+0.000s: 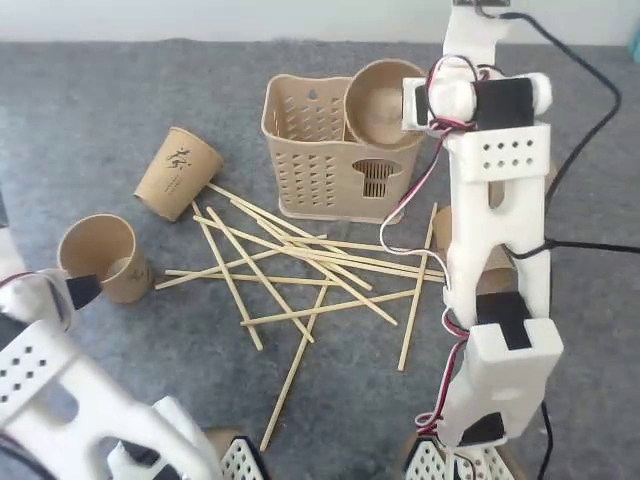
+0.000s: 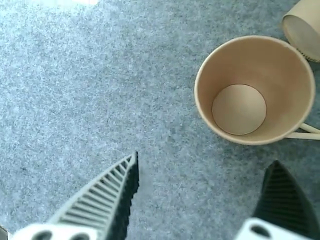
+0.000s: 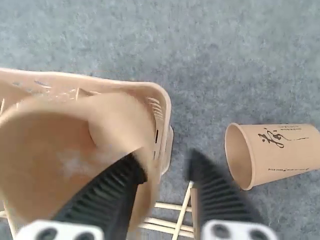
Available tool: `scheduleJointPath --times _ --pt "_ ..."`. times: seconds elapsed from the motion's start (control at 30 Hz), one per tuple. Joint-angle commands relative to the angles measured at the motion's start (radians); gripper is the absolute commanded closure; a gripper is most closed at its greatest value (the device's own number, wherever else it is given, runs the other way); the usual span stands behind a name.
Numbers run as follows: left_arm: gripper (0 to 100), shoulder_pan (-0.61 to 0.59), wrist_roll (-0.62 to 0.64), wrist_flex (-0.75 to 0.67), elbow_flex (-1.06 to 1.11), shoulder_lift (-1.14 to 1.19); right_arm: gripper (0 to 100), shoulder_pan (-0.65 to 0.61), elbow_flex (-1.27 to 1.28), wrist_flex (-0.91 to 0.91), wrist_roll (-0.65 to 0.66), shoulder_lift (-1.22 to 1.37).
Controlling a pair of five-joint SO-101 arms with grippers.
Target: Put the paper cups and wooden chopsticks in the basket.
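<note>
Grey carpet (image 1: 100,100) bears the basket (image 1: 320,170) at twelve o'clock in the high view. One paper cup (image 1: 380,100) tilts in its three o'clock end, beneath the right gripper (image 3: 166,165), jaws apart. A lying cup (image 1: 178,172) rests at the basket's nine o'clock. An upright cup (image 1: 100,258) stands beside the left gripper (image 2: 205,161), spread wide. Scattered wooden chopsticks (image 1: 300,265) lie at the basket's six o'clock.
</note>
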Motion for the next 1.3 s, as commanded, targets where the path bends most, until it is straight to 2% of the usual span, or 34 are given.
scheduleJointPath --times 0.0,0.3,0.5,0.7,0.77,1.03,1.27 --pt "63 -0.003 -0.009 -0.025 0.001 0.000 77.0 -0.002 -0.060 -0.030 -0.031 -0.036" --pt "63 -0.002 -0.006 -0.080 0.042 0.000 77.2 0.007 -0.288 0.143 -0.055 -0.234" --pt "63 0.051 -0.006 -0.080 0.042 0.002 77.5 0.097 0.129 0.140 -0.054 -0.515" --pt "63 0.176 0.063 -0.081 0.084 0.002 92.3 0.163 0.473 0.134 0.057 -0.783" --pt "63 0.235 0.097 -0.104 0.102 0.002 93.3 0.191 0.552 0.134 0.098 -0.837" --pt "63 0.370 0.216 -0.275 0.183 0.002 93.7 0.432 0.793 0.120 0.198 -0.901" --pt "63 0.411 0.253 -0.359 0.240 0.003 94.2 0.550 1.126 -0.039 0.238 -0.911"
